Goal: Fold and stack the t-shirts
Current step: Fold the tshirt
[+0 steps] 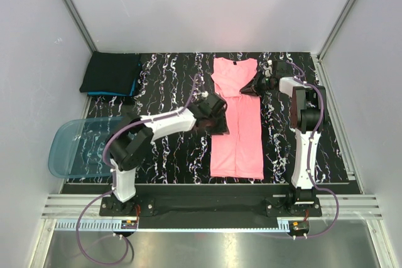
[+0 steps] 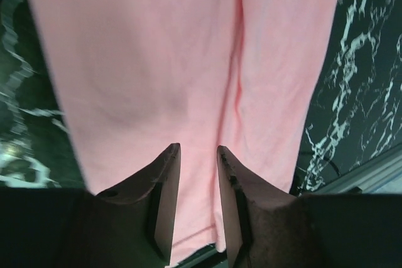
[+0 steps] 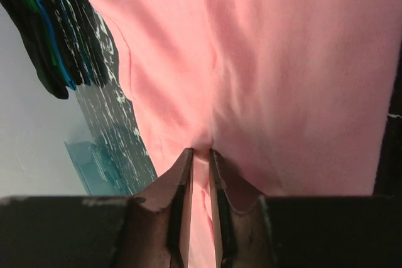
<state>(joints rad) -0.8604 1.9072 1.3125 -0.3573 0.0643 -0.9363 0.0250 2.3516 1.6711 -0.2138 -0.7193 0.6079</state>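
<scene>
Left gripper (image 2: pixel 198 150) is hovering released, jaws parted, over the long, narrow-folded salmon-pink cloth t-shirt (image 1: pixel 237 123) lying mid-table. Right gripper (image 3: pixel 200 152) is straddling a shirt pucker, jaws barely apart; can't tell if it's gripping. Folded black-and-teal cloth tees (image 1: pixel 112 73) are sitting in the far-left corner.

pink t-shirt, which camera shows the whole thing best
The top external view: it shows the whole pink t-shirt, a long folded strip with the neck at the far end. The left wrist view shows only a close stretch of its cloth; the right wrist view shows close, creased cloth.
</scene>
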